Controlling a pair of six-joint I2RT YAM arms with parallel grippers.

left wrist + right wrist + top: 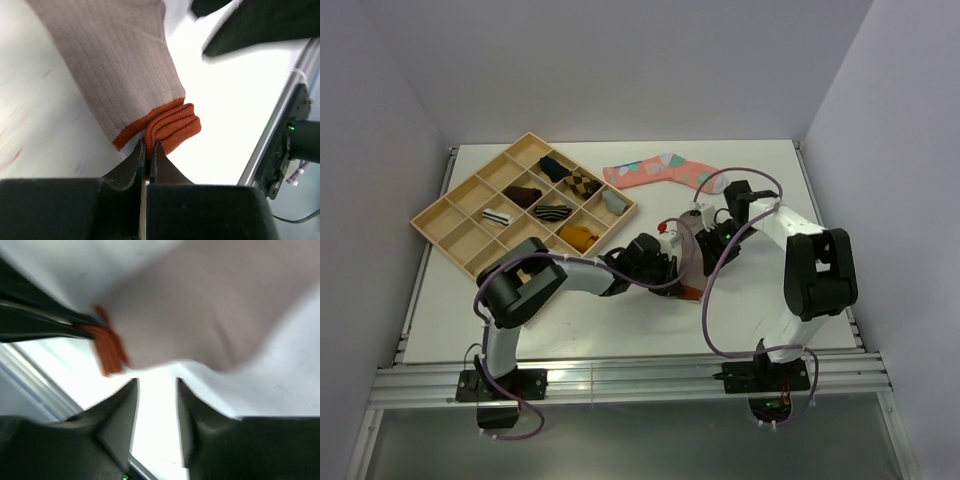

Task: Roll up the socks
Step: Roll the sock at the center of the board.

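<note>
The taupe-brown sock [115, 65] lies flat on the white table, its red-orange cuff [172, 127] bunched up. My left gripper [149, 146] is shut on that bunched cuff, pinching the folded edge between its fingertips. From above, the sock [692, 252] lies between the two arms, with the left gripper [670, 270] at its near end. My right gripper [156, 385] is open just off the sock's edge [200, 310], with nothing between its fingers; it shows from above too [706, 228]. The right wrist view is blurred. I cannot make out the white ankle sock.
A wooden compartment tray [470, 177] with several rolled socks sits at the back left. A coral-pink sock [655, 172] with teal and white patches lies behind the arms. A metal rail [620, 380] runs along the table's near edge.
</note>
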